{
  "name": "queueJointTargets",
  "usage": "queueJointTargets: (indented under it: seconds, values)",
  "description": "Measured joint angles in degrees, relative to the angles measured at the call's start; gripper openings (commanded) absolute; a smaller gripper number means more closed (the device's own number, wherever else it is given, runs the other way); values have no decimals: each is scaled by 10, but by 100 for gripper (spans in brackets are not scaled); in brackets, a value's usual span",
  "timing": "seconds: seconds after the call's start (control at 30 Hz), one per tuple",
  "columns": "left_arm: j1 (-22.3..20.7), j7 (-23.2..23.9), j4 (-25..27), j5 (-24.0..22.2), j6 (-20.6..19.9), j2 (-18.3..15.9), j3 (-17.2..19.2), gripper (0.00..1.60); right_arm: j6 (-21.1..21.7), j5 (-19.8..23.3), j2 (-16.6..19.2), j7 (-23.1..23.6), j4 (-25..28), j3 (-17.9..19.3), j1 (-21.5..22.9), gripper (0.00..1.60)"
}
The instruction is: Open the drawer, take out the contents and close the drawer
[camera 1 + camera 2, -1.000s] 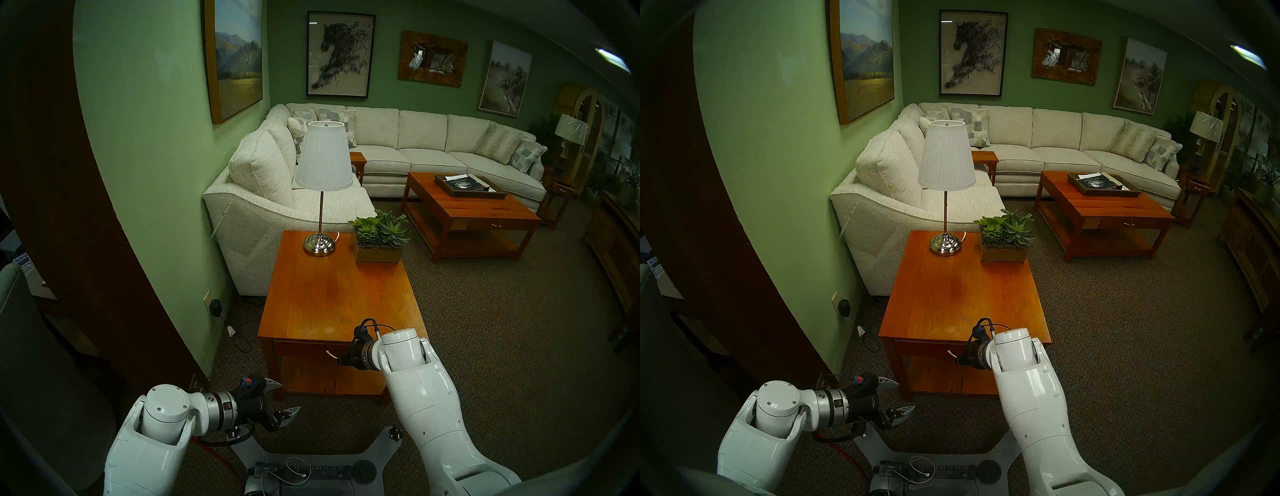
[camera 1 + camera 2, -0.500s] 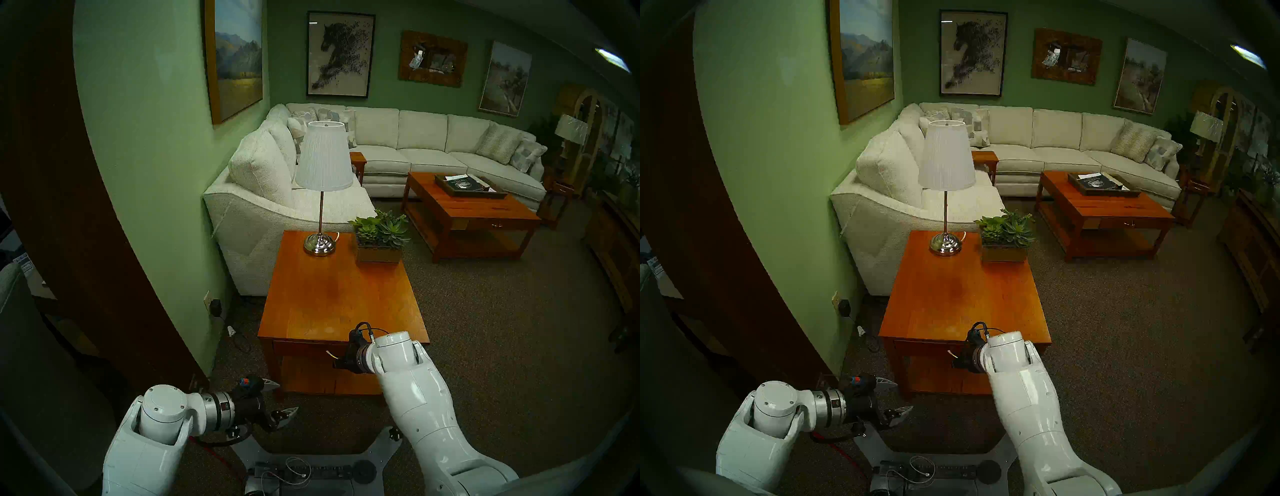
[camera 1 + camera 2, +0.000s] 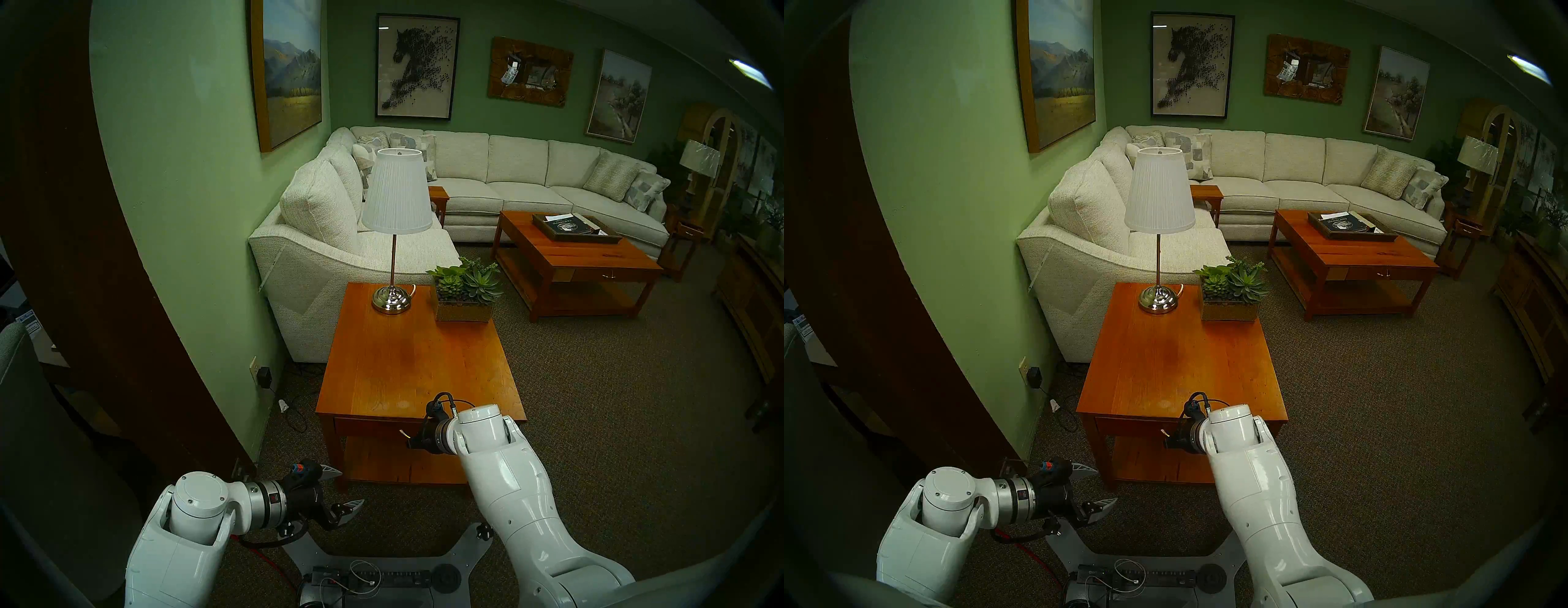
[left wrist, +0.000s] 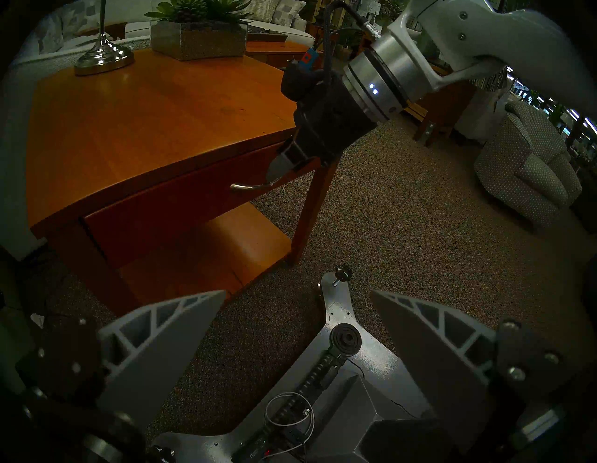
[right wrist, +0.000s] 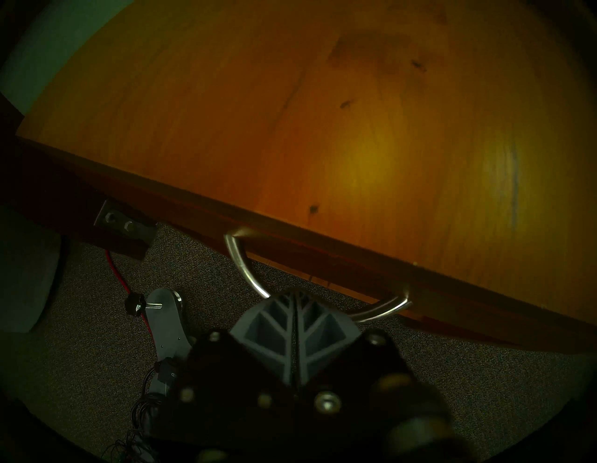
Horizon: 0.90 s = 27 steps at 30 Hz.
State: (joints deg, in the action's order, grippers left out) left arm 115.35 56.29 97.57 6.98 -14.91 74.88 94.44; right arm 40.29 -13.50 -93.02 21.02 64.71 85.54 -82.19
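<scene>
I have the right gripper [image 5: 294, 310] at the curved silver metal bail handle [image 5: 240, 258] of the shallow orange-brown wooden drawer [image 4: 181, 207], which sits under the near edge of the square orange wooden end table [image 3: 420, 365]. In the right wrist view its grey ribbed fingers [image 5: 271, 326] are pressed flat together, and the bail's middle disappears behind their tips. From the left wrist view the tips look hooked over or behind the bar rather than clamped on it, though I cannot tell for sure whether they touch it.

Over the last second the right wrist has crept a little to the left in the head views, toward the handle. The drawer front looks as flush with the table frame as it did then, so I judge no pull has started. The contents are out of sight, presumably inside the closed drawer.

That puts me at the very first step: the hook seems set, and the next move should be a straight pull toward the robot. My worry is the closed tips slipping off the smooth bar.

My left gripper [image 3: 339, 488] hangs low at the near left, over the carpet [image 3: 594, 403], fingers wide apart and empty, unchanged. The chrome-based lamp with a white pleated shade [image 3: 396, 191] and the succulent planter [image 3: 464, 293] stand at the table's far edge, well clear of the work.
</scene>
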Motion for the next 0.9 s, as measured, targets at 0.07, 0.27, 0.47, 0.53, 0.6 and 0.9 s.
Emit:
queueJointTargets:
  seconds: [0.07,0.27,0.47,0.53,0.6,0.9]
  values:
    - [0,0,-1,0,0,0,0,160,0,1,0,-1,-3,0,2,0]
    - [-2,1,-4,0,1,1,0,160,-3,2,0,-6,-20,0,10,0]
    - [-5,2,-7,0,2,1,0,160,-12,3,1,-12,-44,0,23,0]
    - [-6,2,-8,0,2,1,0,160,-13,3,1,-14,-51,0,27,0]
    - [-7,3,-9,0,2,1,0,160,-13,3,1,-14,-60,0,33,0]
    - [-14,5,-16,0,1,1,1,160,21,-3,7,-1,-86,-14,62,0]
